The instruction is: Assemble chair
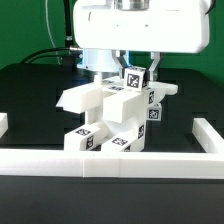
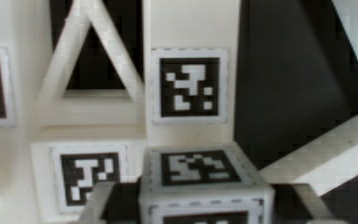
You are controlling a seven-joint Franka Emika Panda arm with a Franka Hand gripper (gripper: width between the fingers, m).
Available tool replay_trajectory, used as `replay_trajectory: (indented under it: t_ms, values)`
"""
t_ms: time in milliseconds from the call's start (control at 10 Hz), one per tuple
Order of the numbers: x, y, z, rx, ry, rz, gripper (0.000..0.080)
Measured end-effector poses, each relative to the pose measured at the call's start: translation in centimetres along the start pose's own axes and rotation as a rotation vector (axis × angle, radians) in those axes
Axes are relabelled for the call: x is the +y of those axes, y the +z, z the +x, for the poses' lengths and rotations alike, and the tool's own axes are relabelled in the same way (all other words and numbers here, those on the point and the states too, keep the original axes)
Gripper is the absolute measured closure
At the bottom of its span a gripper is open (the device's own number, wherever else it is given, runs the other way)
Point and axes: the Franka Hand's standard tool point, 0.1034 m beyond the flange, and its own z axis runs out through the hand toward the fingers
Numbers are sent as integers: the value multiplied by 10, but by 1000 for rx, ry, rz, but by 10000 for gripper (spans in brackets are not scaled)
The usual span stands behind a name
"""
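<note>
**Gripper [image 1: 135, 74] clamped on a tagged block [image 1: 135, 81] atop the half-built chair [image 1: 100, 112].**
The chair parts sit clustered in the middle of the dark surface [image 1: 30, 100], just behind the low wall [image 1: 110, 160]. The jaws press on two opposite sides of the block. The glossy hard plastic is likely light and stiff but slippery. Flat opposite faces, held squarely, look the best hold. The thin braces [image 2: 114, 55] look weakest, and a skewed grip could let a part twist.

**Sides open, centre blocked**

We see the chair parts [image 1: 108, 118] heaped mid-table, just behind the border wall [image 1: 110, 161]. Bare table [image 1: 30, 100] lies open on either side. Above, the gripper [image 1: 133, 70], clamped on a tagged block [image 1: 133, 80], crowds the heap.
</note>
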Motion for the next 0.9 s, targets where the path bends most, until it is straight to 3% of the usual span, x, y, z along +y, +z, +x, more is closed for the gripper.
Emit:
replay_trajectory:
  t_ms: [300,700,900]
  values:
    - [0,0,1,0,175,6,515]
    - [7,0,10,-1,543,84,515]
    - [6,-1,11,-2,640,86,515]
